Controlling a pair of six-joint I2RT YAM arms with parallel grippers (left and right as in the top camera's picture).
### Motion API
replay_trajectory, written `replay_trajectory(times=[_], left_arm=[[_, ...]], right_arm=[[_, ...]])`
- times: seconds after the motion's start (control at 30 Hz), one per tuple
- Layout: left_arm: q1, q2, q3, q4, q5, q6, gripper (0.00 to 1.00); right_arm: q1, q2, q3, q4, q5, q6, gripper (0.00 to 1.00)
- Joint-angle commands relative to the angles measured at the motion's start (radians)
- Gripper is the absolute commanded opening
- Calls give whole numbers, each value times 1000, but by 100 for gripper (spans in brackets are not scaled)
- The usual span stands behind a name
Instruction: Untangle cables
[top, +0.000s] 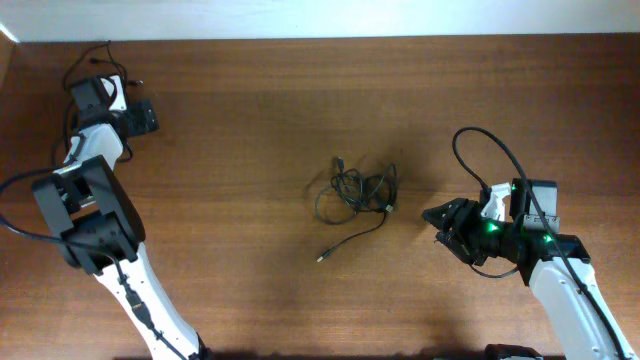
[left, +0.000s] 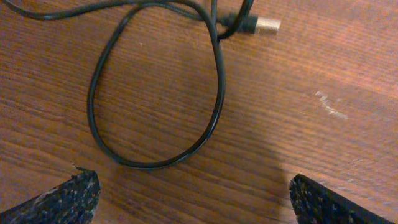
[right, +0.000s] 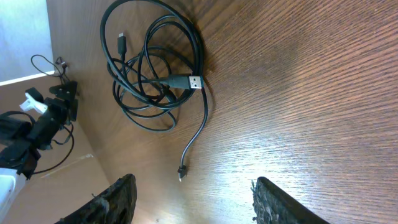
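Observation:
Some of the cables (top: 360, 190) lie as one loose black tangle in the middle of the table, with one strand trailing to a small plug (top: 322, 258) at the front. In the right wrist view the tangle (right: 152, 81) shows a USB plug (right: 193, 82) and the trailing end (right: 181, 174). My right gripper (top: 432, 216) is open and empty, just right of the tangle; its fingers (right: 193, 199) are spread above the bare wood. My left gripper (top: 142, 115) is far off at the back left, open (left: 193, 202). Its view shows a thin black cord loop (left: 214, 106) with a metal-tipped plug (left: 264, 25).
The wooden table (top: 250, 120) runs to a pale wall edge at the back. Thicker black wires (top: 85, 65) hang round the left arm at the back left corner. The left arm (right: 43, 121) shows far off in the right wrist view.

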Motion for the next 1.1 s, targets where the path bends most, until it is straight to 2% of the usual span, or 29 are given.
replay_trajectory(times=[0.0,0.03,0.07,0.27,0.3,0.33,0.4,0.53,0.7,0.8,0.87,0.93,1.07], left_arm=[[2,15,3,19,-11,88,98],[3,15,3,33,-14,88,96],[3,15,3,47,-13,87,100],[2,23,3,110,5,88,99],[2,29,3,116,5,88,96],[2,39,3,124,5,88,88],[2,61,3,135,4,88,84],[3,92,3,146,4,87,62],[2,94,3,158,6,86,62],[2,94,3,161,102,86,64],[2,94,3,176,182,67,55],[2,94,3,193,230,35,36],[2,94,3,198,241,16,30]], right_arm=[[-2,0,1,-3,9,-15,61],[-2,0,1,-3,9,-15,61],[-2,0,1,-3,9,-15,61],[-2,0,1,-14,9,-15,61],[-2,0,1,-14,9,-15,61],[-2,0,1,-14,9,-15,61],[-2,0,1,-19,9,-15,60],[-2,0,1,-25,9,-15,60],[-2,0,1,-25,13,-15,60],[-2,0,1,-25,25,-15,60],[-2,0,1,-25,27,-15,60],[-2,0,1,-25,27,-15,60],[-2,0,1,-25,27,-15,60]])
